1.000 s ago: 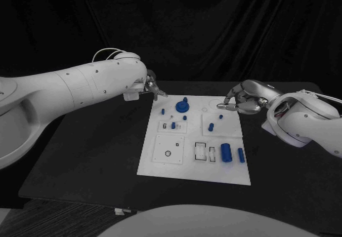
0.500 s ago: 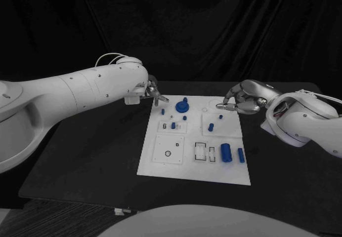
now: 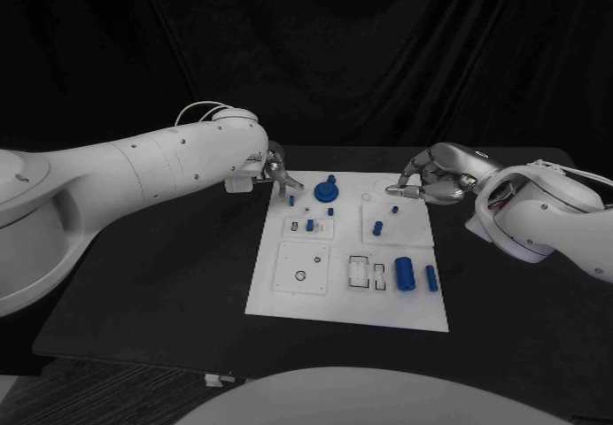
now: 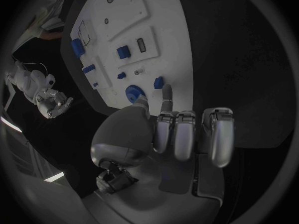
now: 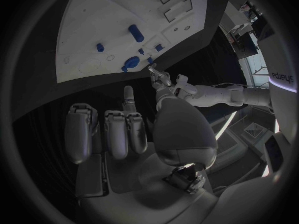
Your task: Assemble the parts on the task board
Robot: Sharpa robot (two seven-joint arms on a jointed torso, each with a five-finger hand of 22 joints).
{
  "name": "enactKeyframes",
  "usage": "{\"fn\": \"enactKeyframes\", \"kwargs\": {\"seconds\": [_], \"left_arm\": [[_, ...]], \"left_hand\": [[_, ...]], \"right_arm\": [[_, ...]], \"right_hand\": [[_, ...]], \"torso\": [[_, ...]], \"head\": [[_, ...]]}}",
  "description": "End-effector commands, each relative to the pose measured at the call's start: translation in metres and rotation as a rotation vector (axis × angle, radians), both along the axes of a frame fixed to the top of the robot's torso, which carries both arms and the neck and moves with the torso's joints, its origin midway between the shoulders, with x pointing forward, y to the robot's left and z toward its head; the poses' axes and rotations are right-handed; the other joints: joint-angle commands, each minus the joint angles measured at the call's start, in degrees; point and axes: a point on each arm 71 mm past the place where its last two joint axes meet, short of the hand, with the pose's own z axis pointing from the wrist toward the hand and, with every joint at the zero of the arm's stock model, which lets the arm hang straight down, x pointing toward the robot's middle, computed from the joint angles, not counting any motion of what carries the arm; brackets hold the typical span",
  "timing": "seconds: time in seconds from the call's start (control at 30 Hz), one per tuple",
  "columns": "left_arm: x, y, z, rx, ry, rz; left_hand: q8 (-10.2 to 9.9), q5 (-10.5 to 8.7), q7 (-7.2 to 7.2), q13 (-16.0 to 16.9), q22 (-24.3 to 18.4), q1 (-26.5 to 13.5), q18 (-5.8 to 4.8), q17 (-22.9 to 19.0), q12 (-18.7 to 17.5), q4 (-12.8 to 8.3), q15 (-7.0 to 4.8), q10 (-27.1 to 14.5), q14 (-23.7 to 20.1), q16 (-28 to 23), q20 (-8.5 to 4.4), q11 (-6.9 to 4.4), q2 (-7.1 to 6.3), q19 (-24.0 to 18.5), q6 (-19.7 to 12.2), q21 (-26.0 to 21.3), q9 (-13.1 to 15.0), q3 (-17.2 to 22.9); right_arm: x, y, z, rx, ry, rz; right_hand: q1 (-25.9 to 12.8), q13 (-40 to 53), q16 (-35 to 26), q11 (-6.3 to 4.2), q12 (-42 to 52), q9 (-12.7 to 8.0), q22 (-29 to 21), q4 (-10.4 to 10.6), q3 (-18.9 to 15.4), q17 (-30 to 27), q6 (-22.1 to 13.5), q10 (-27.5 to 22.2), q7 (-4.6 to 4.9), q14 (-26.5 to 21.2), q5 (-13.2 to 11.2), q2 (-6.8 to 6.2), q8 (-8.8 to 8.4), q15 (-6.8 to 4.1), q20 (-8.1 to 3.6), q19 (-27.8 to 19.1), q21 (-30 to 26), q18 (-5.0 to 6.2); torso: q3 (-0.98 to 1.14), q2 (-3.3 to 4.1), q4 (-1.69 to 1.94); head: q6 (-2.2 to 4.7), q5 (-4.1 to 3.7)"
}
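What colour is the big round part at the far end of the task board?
Blue. The round part stands on the white task board, clearest in the head view.

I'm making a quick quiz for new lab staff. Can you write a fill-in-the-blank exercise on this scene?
1. The task board is a plate coloured ____.
2. The small parts on the board are coloured ____.
3. The left hand and the right hand both hover at the board's ____ edge, seen from the robot.
4. Neither hand holds a part; each has most fingers curled and ____ finger extended.

Missing words: white; blue; far; one
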Motion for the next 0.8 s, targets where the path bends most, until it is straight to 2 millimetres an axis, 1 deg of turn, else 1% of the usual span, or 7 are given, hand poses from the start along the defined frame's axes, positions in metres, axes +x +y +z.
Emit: {"fn": "enactKeyframes", "kwargs": {"seconds": [0.03,0.4,0.8], "left_arm": [[-0.001,-0.002,-0.003,-0.004,0.017,-0.018],[-0.004,-0.005,-0.012,0.0,0.038,-0.022],[-0.003,-0.005,-0.014,-0.001,0.036,-0.017]], "left_hand": [[-0.9,1.01,0.1,15.0,12.6,0.71,-0.13,15.27,1.24,-0.66,-0.29,5.77,6.35,0.76,-0.05,0.03,0.05,3.72,0.92,-0.07,-0.7,-1.49],[-2.01,1.36,0.2,15.0,12.44,2.02,-0.05,15.27,1.24,-1.85,-0.24,5.77,6.35,0.76,-0.03,0.1,0.34,3.5,0.97,-0.38,-1.69,-0.69],[-2.93,1.73,0.43,15.0,12.21,2.88,0.07,15.27,1.24,-2.83,-0.11,5.77,6.35,0.76,0.07,0.28,0.44,3.21,0.49,-0.78,-2.32,0.04]], "right_arm": [[0.0,0.0,0.0,0.002,-0.005,0.0],[0.0,0.0,-0.001,-0.001,-0.001,-0.001],[0.0,0.0,-0.001,-0.002,0.001,-0.001]], "right_hand": [[1.16,15.34,-0.72,0.45,0.95,0.88,12.61,0.05,1.42,12.54,-0.73,5.08,-0.31,5.47,0.86,0.62,0.97,0.33,0.39,1.54,-0.88,1.14],[1.16,15.34,-0.72,0.45,0.95,0.88,12.61,0.05,1.42,12.54,-0.73,5.08,-0.31,5.47,0.86,0.62,0.97,0.33,0.39,1.54,-0.88,1.14],[1.16,15.34,-0.72,0.45,0.95,0.88,12.61,0.05,1.42,12.54,-0.73,5.08,-0.31,5.47,0.86,0.62,0.97,0.33,0.39,1.54,-0.88,1.14]], "torso": [[-0.03,0.03,-0.05],[0.04,0.01,-0.05],[0.0,0.01,-0.02]], "head": [[0.0,0.06],[0.0,-0.1],[0.0,-0.2]]}}
